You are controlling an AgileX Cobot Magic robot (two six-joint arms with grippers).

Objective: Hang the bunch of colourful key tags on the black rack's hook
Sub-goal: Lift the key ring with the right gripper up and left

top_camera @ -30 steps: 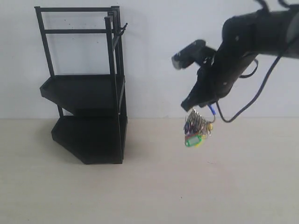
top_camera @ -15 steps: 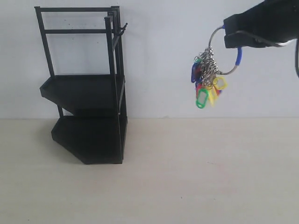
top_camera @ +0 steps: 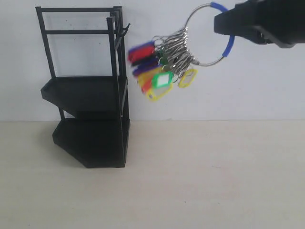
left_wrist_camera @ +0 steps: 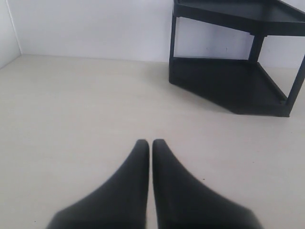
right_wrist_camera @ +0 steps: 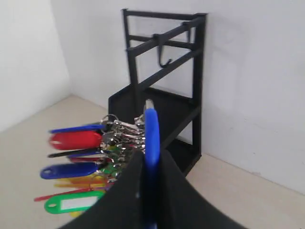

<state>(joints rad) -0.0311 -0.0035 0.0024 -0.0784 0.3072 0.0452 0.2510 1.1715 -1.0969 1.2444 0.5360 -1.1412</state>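
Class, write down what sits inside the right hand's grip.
The right hand pinches the blue sleeve of the key bunch; the sleeve's clamped stretch is covered.

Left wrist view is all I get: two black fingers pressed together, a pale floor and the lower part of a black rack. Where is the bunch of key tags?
Observer: Up in the air. The right gripper holds the key tag bunch, pinched at the blue sleeve.
Operator: Is it anywhere near the rack?
Observer: It hangs to the right of the black rack, level with the rack's upper half. The tags fan out toward it, blurred.
Operator: Is there something up there to hang it on?
Observer: Yes, a small hook sticks out from the rack's top corner post. The bunch is not on it yet.
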